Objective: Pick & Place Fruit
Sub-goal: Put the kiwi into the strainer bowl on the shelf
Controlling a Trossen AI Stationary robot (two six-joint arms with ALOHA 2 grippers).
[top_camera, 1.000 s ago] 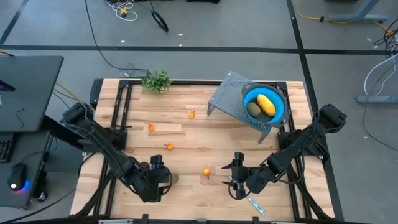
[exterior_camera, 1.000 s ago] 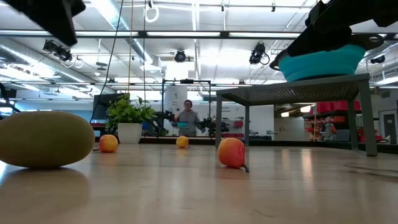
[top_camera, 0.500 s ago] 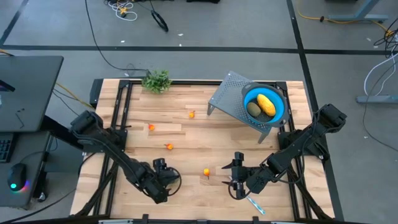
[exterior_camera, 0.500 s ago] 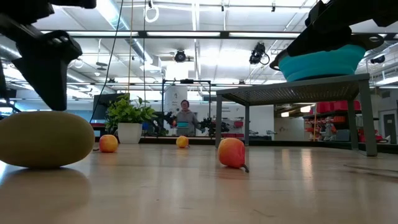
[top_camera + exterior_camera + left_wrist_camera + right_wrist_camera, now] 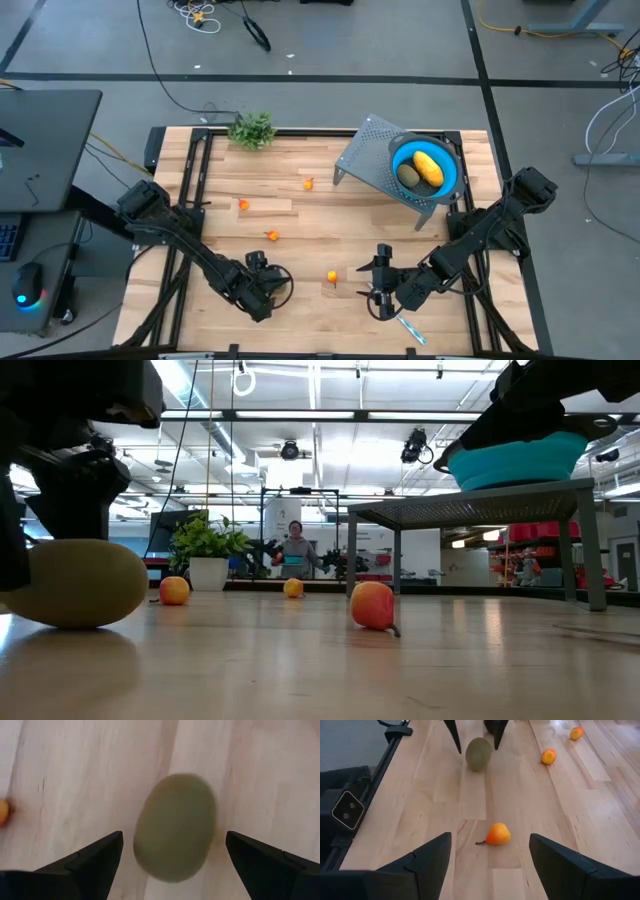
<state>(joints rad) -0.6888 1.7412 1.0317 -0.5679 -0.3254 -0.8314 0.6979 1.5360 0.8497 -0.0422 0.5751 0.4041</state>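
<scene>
One olive-green oval fruit [image 5: 175, 827] lies on its side on the wooden table near the near edge. My left gripper [image 5: 174, 836] is open above it, pointing down, with one finger on each side and a gap to each. The low view shows this oval [image 5: 75, 582] between the dark fingers [image 5: 85, 480]. My right gripper [image 5: 492, 852] is part open and well above the table, facing an orange-red fruit [image 5: 497, 834] on the table. A blue bowl [image 5: 448, 172] holds the yellow fruit [image 5: 428, 166] and the second green oval [image 5: 408, 177]. The purple ball is out of view.
The bowl sits on a grey perforated stand [image 5: 365, 160] at the far right. Small orange-red fruits [image 5: 243, 205] [image 5: 271, 236] [image 5: 308, 183] [image 5: 332, 276] are scattered mid-table. A potted leafy plant stands at the far edge and a knife [image 5: 410, 328] lies beside my right gripper. A person [image 5: 293, 545] stands far behind.
My left gripper has moved a little toward the table's right and come down over the green oval, so its fingers now reach down on both sides of it.
</scene>
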